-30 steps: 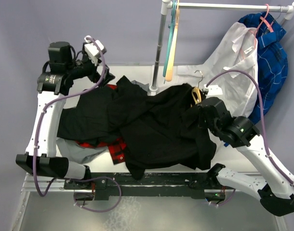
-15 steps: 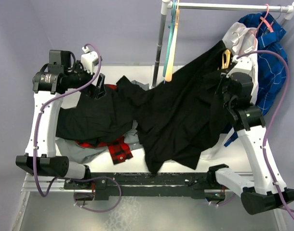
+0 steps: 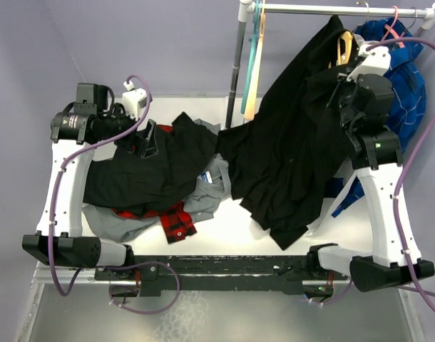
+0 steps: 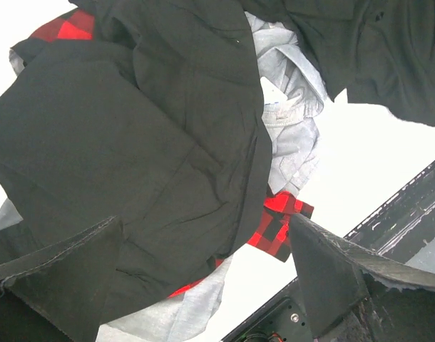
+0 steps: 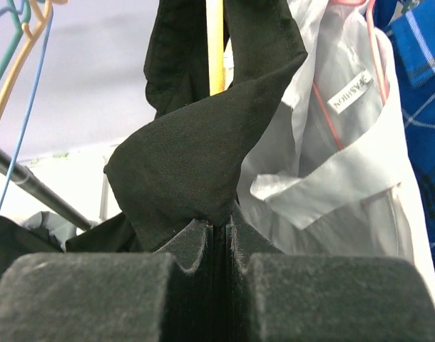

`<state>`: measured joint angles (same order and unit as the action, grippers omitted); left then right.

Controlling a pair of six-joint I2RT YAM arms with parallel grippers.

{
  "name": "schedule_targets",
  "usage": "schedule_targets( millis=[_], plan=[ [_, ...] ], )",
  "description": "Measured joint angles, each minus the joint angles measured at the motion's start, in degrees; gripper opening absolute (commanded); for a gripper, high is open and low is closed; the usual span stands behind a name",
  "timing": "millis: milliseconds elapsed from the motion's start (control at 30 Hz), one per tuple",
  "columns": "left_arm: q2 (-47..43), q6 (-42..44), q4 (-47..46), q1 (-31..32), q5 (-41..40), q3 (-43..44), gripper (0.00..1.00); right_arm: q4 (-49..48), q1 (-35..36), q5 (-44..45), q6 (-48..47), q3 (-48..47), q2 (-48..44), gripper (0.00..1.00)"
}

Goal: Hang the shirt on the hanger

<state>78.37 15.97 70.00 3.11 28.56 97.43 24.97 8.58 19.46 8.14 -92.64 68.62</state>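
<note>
The right gripper (image 5: 217, 226) is pressed together on a fold of the black shirt (image 3: 289, 149), and no gap shows between its two pads. It holds the fold high above the far right corner of the bench (image 3: 224, 235), close under the metal rail (image 3: 310, 8). The yellow hanger (image 3: 344, 47) stands out of the top of the shirt, just above the pinched fold. Only a short piece of it is visible; the rest is inside the cloth. I cannot tell whether its hook is on the rail. From the gripper the shirt hangs down over the right half of the bench, and its lower end comes near the near edge. Whether it touches the bench there I cannot tell.

The left gripper (image 4: 203, 231) is wide open and holds nothing. Its fingers (image 4: 57, 278) are above a second black garment (image 4: 118, 142) that lies in the pile at the left side of the bench, and they are apart from it. Under this garment a red plaid cloth (image 4: 278, 217) and a grey shirt (image 4: 292, 121) are partly covered.

Behind the held fold hang a white shirt (image 5: 331, 171) on a pink hanger (image 5: 323, 96) and a blue checked shirt (image 3: 406, 92), both cut off by the picture edge.
</note>
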Motion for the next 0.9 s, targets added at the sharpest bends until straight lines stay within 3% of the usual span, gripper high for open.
schedule_targets(
  millis=[567,900],
  plan=[
    [0.1,0.1,0.0,0.0,1.5,-0.6,0.99,0.0,-5.8,-4.2,-0.2,-11.9,14.7,0.00],
    [0.2,-1.8,-1.2,0.0,-1.2,-1.3,0.99,-1.7,-8.2,-7.0,0.3,-9.7,15.3,0.00]
  ],
)
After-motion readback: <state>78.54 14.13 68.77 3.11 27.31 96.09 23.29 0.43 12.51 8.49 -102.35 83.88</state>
